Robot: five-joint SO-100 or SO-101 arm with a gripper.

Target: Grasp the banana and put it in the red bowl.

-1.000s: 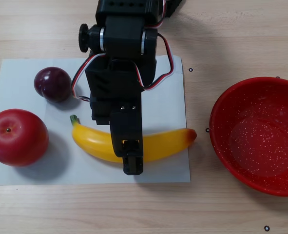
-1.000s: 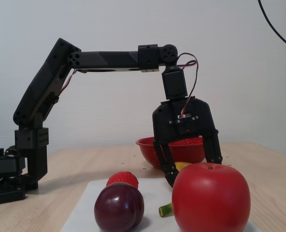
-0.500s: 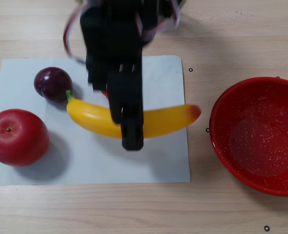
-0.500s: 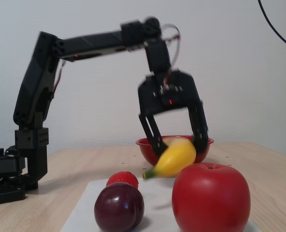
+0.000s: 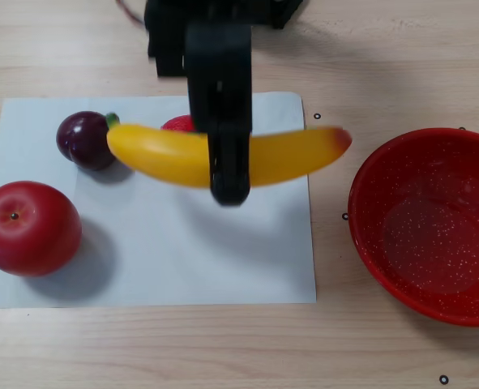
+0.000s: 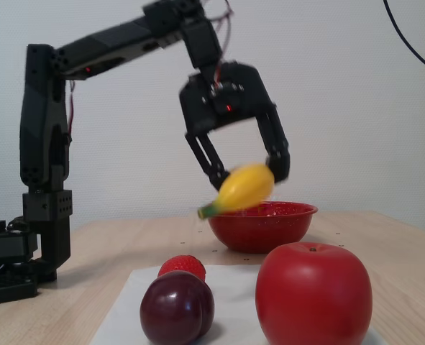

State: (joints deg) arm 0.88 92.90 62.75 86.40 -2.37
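Black jaws clamp the long glossy yellow plastic banana (image 5: pixel 223 154) mid-length, balanced & lifted above the white paper sheet (image 5: pixel 182 251), w/ the round speckled red bowl (image 5: pixel 429 223) empty nr the surface's right edge.

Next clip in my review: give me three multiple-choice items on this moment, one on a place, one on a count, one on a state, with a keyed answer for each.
1. Where is the banana?
A. In the red bowl
B. Held in the air over the white sheet
C. Lying on bare wood

2. How many fruits rest on the white sheet?
A. One
B. Three
C. Five

3. What state is the gripper in?
A. Open and empty
B. Shut on the apple
C. Shut on the banana

Answers:
1. B: the fixed view shows the banana raised clear of the table, and the red bowl is empty.
2. B: apple, plum and strawberry.
3. C: the fingers clamp the banana's middle.
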